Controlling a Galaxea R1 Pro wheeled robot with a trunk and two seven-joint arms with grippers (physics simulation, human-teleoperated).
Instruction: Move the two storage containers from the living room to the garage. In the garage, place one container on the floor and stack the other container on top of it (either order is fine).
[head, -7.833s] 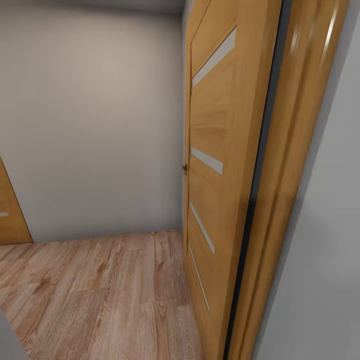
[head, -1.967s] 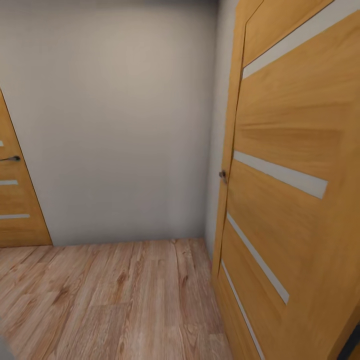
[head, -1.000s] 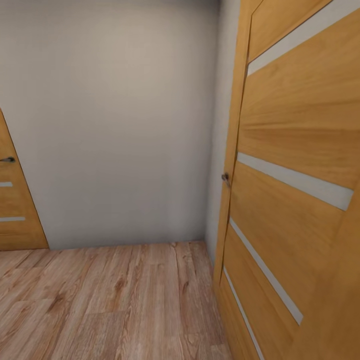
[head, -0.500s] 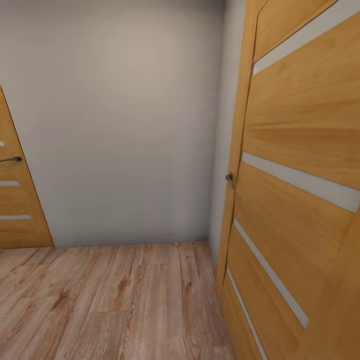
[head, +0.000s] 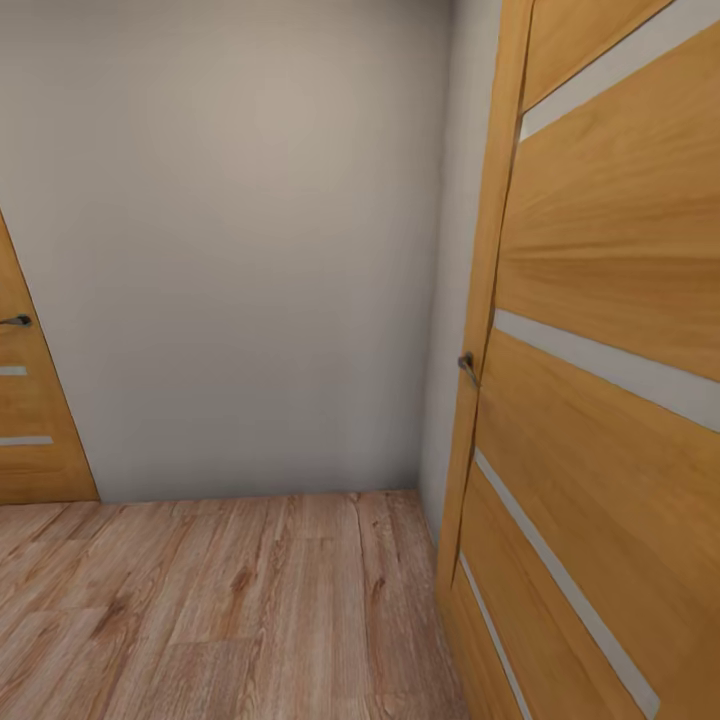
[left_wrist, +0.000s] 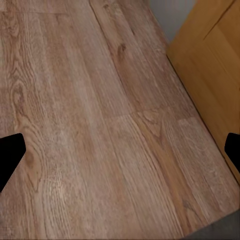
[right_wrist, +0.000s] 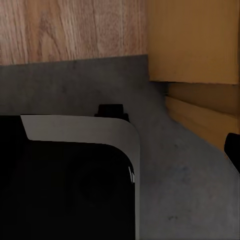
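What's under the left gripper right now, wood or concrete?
Wood. Under the left gripper, its fingertips wide apart, lies light wood-plank floor, with an orange door beside it. Nothing lies between the fingers; the floor past the frame's edges can't be seen.

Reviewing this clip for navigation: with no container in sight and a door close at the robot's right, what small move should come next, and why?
Probably turn the base left, away from the open wooden door, then roll along the wood-plank floor. The door crowds the right side, a grey wall blocks straight ahead, and the left gripper hangs open over bare planks, holding nothing.
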